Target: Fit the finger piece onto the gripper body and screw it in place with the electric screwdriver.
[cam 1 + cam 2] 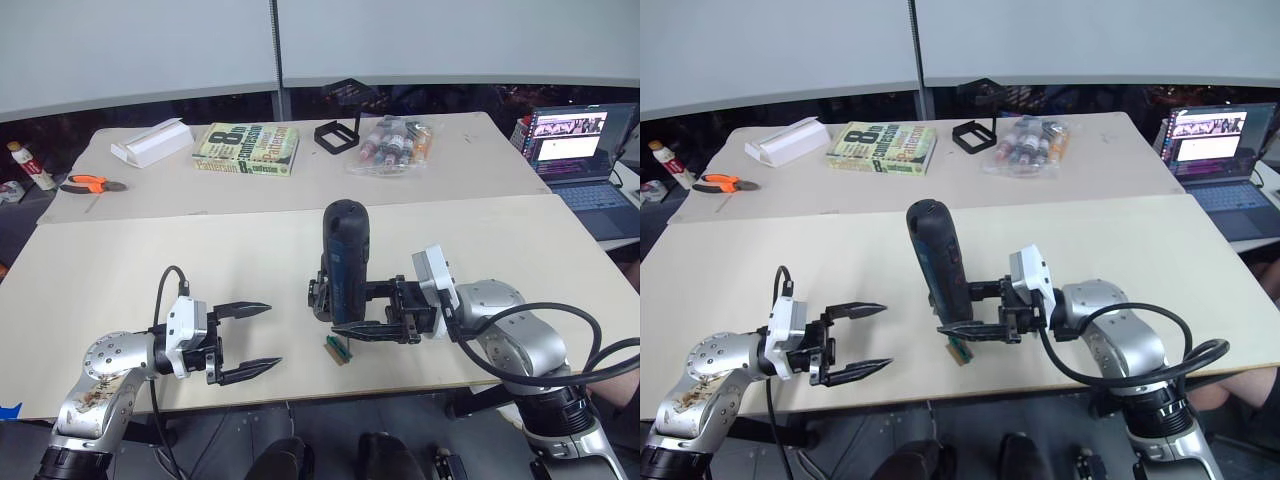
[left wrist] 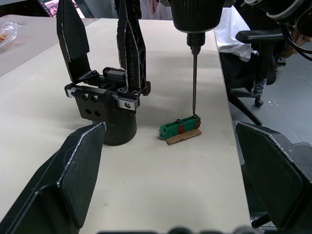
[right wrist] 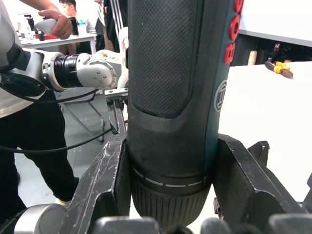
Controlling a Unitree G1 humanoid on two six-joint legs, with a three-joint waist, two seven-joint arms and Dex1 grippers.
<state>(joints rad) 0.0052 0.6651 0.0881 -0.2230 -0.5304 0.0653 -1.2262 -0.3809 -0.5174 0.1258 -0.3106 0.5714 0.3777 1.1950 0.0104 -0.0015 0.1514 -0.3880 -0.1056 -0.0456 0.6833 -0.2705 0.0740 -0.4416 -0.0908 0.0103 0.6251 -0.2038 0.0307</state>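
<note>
Landmark: small green block (image 2: 181,128) on a scrap of brown card, lying on the pale beige table (image 1: 120,270) near its front edge.

Electric screwdriver (image 1: 345,260): long thick black-and-dark-blue cylinder, textured grip, red lettering. Held upright directly above the green block, thin metal bit (image 2: 194,80) pointing down, its tip on or just at the block's top.

Right gripper (image 1: 372,312): two black fingers clamped on either side of the screwdriver's barrel, just above its ribbed collar, on the side of the green block toward the robot's right.

Gripper body (image 2: 108,105): chunky black mechanical block on a round black base, standing on the table just beside the green block, apart from it. Two tall black pointed fingers rise from its top. Whether one of these is the separate finger piece cannot be told.

Left gripper (image 1: 245,340): hovering low over the table to the robot's left of the green block, well apart from it, black fingers spread wide, holding nothing.

Far table, beyond the green block: orange-handled pliers (image 1: 88,184), white flat box (image 1: 151,142), green-and-yellow paperback book (image 1: 246,148), black square frame (image 1: 337,134), clear bag of small bottles (image 1: 394,145). Open laptop (image 1: 573,145) further to the right.

Right wrist view: a person (image 3: 34,97) in dark trousers standing beyond the table's edge.
</note>
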